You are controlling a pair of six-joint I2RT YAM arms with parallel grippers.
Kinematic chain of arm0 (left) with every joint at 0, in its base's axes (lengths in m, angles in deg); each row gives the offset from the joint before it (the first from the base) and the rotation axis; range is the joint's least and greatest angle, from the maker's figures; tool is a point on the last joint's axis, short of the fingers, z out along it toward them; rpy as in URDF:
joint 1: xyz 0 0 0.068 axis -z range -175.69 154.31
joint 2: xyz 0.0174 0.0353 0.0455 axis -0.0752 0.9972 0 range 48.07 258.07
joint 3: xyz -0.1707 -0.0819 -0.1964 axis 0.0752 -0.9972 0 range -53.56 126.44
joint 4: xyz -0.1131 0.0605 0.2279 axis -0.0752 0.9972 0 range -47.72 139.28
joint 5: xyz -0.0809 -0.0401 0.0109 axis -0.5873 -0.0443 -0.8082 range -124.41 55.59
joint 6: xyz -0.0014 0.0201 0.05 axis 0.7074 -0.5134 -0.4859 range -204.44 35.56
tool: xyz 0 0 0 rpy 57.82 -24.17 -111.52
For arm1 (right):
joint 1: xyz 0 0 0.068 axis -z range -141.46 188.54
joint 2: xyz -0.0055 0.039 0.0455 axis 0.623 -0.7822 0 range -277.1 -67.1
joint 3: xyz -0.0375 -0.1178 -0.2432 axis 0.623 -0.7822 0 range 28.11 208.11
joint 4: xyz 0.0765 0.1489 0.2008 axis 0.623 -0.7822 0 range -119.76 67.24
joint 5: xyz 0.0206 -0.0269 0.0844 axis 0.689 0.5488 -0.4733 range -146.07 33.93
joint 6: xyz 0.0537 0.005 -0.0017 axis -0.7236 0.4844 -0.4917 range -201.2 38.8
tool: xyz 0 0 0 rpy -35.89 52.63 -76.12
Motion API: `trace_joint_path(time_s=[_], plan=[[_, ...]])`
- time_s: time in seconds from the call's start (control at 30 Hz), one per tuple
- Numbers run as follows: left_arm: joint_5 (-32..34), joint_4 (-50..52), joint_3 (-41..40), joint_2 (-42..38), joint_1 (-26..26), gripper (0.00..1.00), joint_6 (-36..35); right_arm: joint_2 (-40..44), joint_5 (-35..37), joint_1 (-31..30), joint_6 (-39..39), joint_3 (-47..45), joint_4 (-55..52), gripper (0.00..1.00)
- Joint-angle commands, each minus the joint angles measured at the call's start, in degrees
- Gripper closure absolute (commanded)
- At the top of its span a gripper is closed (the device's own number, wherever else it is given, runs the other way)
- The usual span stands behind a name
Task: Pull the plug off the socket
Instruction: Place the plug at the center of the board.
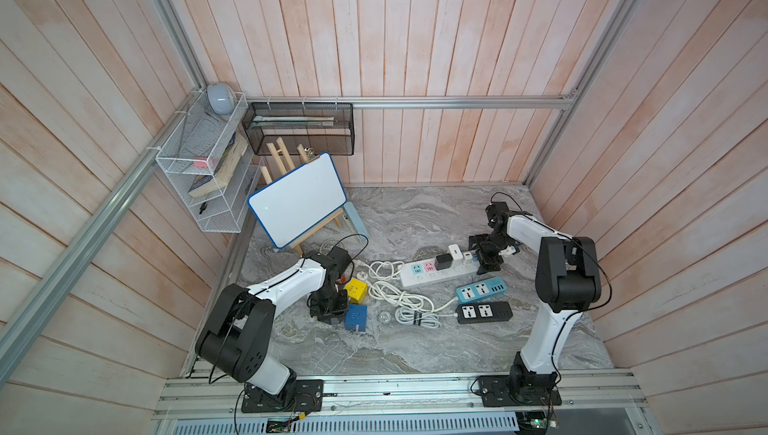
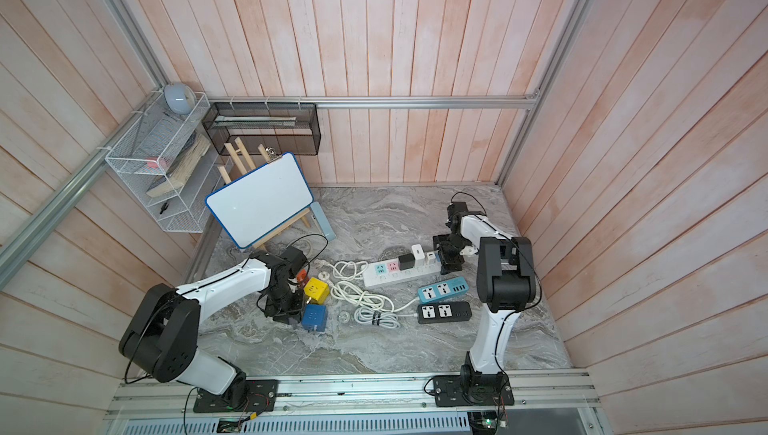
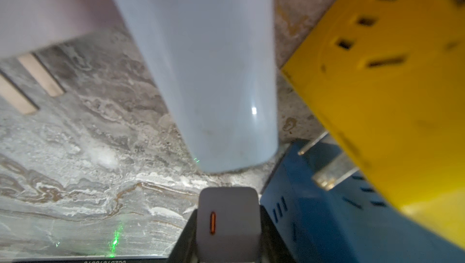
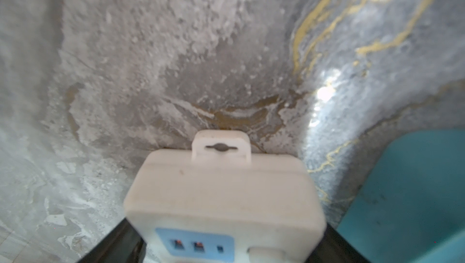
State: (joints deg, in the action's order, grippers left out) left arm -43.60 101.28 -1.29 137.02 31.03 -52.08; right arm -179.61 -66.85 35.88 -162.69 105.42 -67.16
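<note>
The white power strip (image 1: 419, 278) lies mid-table, its socket row carrying a black plug (image 1: 444, 261) and two white plugs (image 1: 455, 254). My right gripper (image 1: 488, 264) straddles the strip's right end (image 4: 224, 188), a black finger on each side. My left gripper (image 1: 332, 316) hangs low over the marble beside the blue cube socket (image 1: 356, 317). It is shut on a small grey plug (image 3: 227, 214) with an orange slot. In the left wrist view, a white plug (image 3: 208, 73) lies loose just ahead, and a pale one with brass prongs (image 3: 50, 10) lies beside it.
A yellow cube socket (image 1: 355, 289) sits next to the blue one. A blue strip (image 1: 478, 289) and a black strip (image 1: 484, 312) lie in front of the white strip, with coiled white cords (image 1: 395, 291) to their left. A whiteboard on an easel (image 1: 297, 200) and wire shelves (image 1: 203, 171) stand back left.
</note>
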Motion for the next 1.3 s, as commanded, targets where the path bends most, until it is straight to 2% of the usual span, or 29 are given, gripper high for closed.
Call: trace_joint_path(time_s=[0.0,0.3,0.63,0.77,0.9,1.0,1.1,1.27], plan=[[-0.7,-0.9,-0.7,0.7,-0.3,0.70,-0.8,-4.8,3.1,-0.7,0.0,-1.3,5.8,1.00],[-0.3,-0.6,-0.4,0.3,-0.3,0.55,-1.3,-4.7,3.1,-0.9,-0.2,-1.7,6.1,1.00],[1.8,1.6,2.2,-1.8,-0.2,0.54,-0.6,-4.6,3.0,-0.9,-0.3,-1.6,6.3,1.00],[3.7,3.6,6.3,-4.2,-0.2,0.53,-0.3,-4.6,3.1,-1.0,-0.2,-1.6,6.3,1.00],[6.4,4.7,14.6,-6.4,-0.2,0.42,-1.5,-4.4,3.0,-0.9,-0.2,-1.8,6.2,1.00],[6.7,2.9,21.7,-6.3,0.1,0.39,-4.8,-4.3,3.0,-1.0,-0.2,-1.8,6.2,1.00],[5.3,-3.3,25.8,-6.1,1.5,0.37,-9.4,-4.2,2.8,-1.0,-0.3,-1.7,6.3,1.00],[1.3,-20.4,27.5,-4.4,6.8,0.33,-22.1,-4.0,2.6,-0.9,-0.4,-1.6,6.1,1.00]])
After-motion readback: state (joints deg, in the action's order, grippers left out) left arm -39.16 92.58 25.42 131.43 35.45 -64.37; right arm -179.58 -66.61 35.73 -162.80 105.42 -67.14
